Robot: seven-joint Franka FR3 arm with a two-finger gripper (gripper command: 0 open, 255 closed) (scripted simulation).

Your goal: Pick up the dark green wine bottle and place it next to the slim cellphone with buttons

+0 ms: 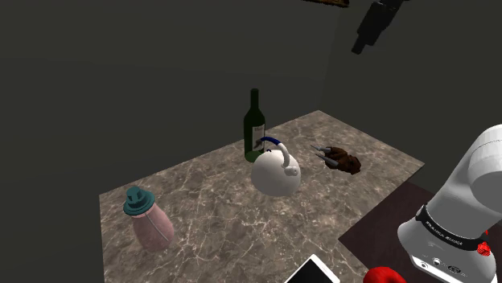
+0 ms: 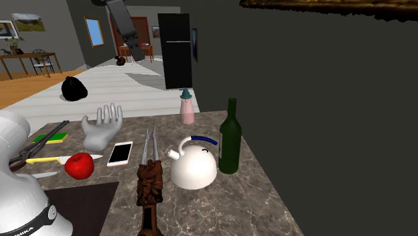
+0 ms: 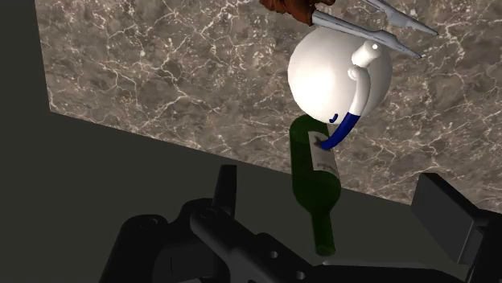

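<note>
Dark green wine bottle [image 1: 255,127]: upright on marbled desk [image 1: 201,201], just beside round white kettle with blue handle [image 1: 276,170].
Handling, judged: heavy, rigid, slick, breakable. Grip neck or shoulder.
Black gripper [image 3: 328,181]: high above kettle, jaws released, empty.
Slim white cellphone [image 2: 120,153]: buttons indiscernible.
Shoulder view: kettle hides part of bottle base.
</note>
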